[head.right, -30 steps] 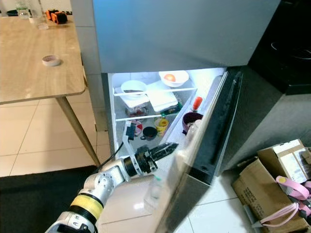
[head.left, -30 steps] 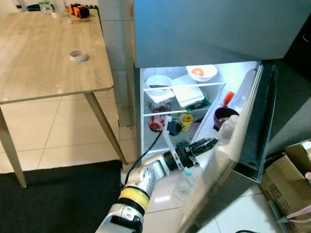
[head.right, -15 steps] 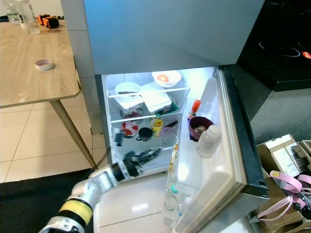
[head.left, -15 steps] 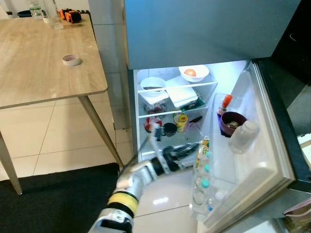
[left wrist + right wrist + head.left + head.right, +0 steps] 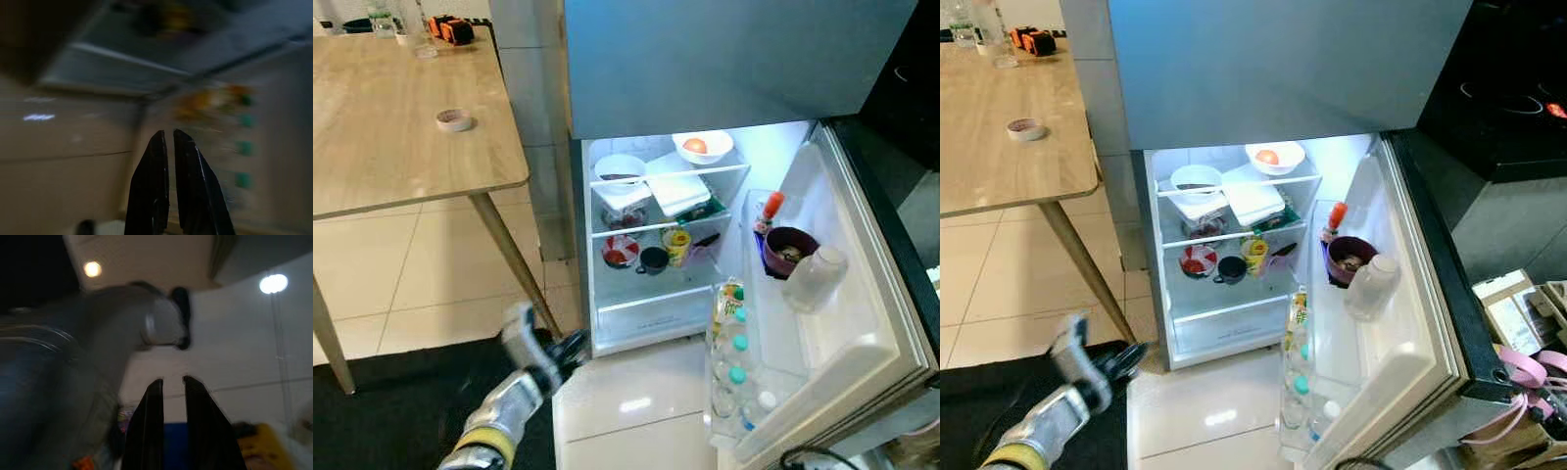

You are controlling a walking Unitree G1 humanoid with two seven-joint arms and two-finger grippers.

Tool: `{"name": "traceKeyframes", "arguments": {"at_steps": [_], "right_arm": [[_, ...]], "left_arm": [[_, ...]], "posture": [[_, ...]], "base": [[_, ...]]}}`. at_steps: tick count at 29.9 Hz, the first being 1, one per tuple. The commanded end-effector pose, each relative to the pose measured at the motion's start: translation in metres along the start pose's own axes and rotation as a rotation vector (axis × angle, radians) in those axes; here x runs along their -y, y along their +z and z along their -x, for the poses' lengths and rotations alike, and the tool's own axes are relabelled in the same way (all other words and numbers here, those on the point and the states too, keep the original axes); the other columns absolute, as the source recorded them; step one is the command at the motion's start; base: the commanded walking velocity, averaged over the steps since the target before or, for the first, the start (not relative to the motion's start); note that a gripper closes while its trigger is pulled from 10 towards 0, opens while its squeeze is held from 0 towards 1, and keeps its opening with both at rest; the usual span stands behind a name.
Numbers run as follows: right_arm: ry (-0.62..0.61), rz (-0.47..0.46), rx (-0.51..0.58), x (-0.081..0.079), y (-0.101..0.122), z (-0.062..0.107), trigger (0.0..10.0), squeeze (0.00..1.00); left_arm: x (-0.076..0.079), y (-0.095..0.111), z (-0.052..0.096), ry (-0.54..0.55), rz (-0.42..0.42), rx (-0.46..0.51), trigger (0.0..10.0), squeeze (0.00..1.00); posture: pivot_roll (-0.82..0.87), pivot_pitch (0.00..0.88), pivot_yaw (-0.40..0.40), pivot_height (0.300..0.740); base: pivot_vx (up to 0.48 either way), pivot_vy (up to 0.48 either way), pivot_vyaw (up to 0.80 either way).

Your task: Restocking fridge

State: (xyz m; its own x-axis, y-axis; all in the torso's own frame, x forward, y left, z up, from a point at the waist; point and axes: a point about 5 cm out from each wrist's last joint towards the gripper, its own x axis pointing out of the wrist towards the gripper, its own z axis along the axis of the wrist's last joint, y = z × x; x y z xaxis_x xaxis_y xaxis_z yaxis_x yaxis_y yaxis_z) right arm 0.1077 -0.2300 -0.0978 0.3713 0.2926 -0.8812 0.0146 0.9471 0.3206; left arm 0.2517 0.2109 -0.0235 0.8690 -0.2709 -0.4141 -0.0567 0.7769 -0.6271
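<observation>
The fridge point(image 5: 656, 304) stands open and lit, its door point(image 5: 847, 323) swung wide to the right. On its shelves are a white bowl point(image 5: 619, 168), a bowl holding an orange item point(image 5: 702, 147), a yellow can point(image 5: 680, 242) and a black cup point(image 5: 653, 259). The door racks carry a purple bowl point(image 5: 788, 250), a clear bottle point(image 5: 815, 277), a red-capped sauce bottle point(image 5: 770, 206) and several green-capped bottles point(image 5: 734, 357). My left gripper point(image 5: 570, 345) hangs low, left of the fridge's foot and blurred; in the left wrist view its fingers point(image 5: 151, 166) are slightly open and empty. My right gripper point(image 5: 172, 380) is moving, slightly open.
A wooden table point(image 5: 401, 147) with a tape roll point(image 5: 455, 118) stands to the left, one leg point(image 5: 514, 259) close to the fridge. A black mat point(image 5: 382, 411) lies beneath my left arm. A cardboard box with pink items point(image 5: 1518, 362) sits at the right.
The fridge door has swung from half open to wide open. My left arm has drawn back from the fridge front, down and left to the mat's edge.
</observation>
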Motion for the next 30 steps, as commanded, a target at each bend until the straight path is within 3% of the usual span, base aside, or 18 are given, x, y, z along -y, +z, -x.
{"name": "traceKeyframes", "arguments": {"at_steps": [1,4,6,15,21,25,30], "right_arm": [[0.014,0.008,0.077,0.004,0.019,0.003,10.0,0.00],[0.182,0.018,0.207,0.005,0.050,0.012,10.0,0.00],[0.232,0.005,0.285,0.006,0.065,0.017,10.0,0.00],[0.125,0.021,0.384,0.015,0.082,0.023,10.0,0.00],[-0.048,-0.023,0.525,0.032,0.102,0.035,10.0,0.00],[-0.071,-0.060,0.599,0.037,0.112,0.041,10.0,0.00],[-0.012,-0.093,0.651,0.034,0.119,0.043,10.0,0.00]], "left_arm": [[-0.006,0.001,0.003,0.046,-0.013,0.004,10.0,0.00],[-0.038,-0.013,0.027,0.234,0.011,-0.023,10.0,0.00],[-0.046,-0.021,0.035,0.286,0.018,-0.044,10.0,0.00],[-0.056,-0.045,0.050,0.361,0.013,-0.121,10.0,0.00],[-0.061,-0.062,0.060,0.408,0.005,-0.178,10.0,0.00],[-0.062,-0.068,0.064,0.420,-0.004,-0.207,10.0,0.00],[-0.063,-0.072,0.066,0.426,-0.006,-0.223,10.0,0.00]], "posture": [[-0.06,0.000,-0.049,0.740],[-0.06,0.000,-0.048,0.740],[-0.06,0.000,-0.048,0.740],[-0.06,0.000,-0.045,0.740],[-0.06,0.000,-0.044,0.740],[-0.06,0.000,-0.044,0.740],[-0.06,0.000,-0.044,0.740]], "base": [[0.000,0.000,0.00],[0.000,0.000,0.00],[0.000,0.000,0.00],[0.000,0.000,0.00],[0.000,0.000,0.00],[0.000,0.000,0.00],[0.000,0.000,0.00]]}}
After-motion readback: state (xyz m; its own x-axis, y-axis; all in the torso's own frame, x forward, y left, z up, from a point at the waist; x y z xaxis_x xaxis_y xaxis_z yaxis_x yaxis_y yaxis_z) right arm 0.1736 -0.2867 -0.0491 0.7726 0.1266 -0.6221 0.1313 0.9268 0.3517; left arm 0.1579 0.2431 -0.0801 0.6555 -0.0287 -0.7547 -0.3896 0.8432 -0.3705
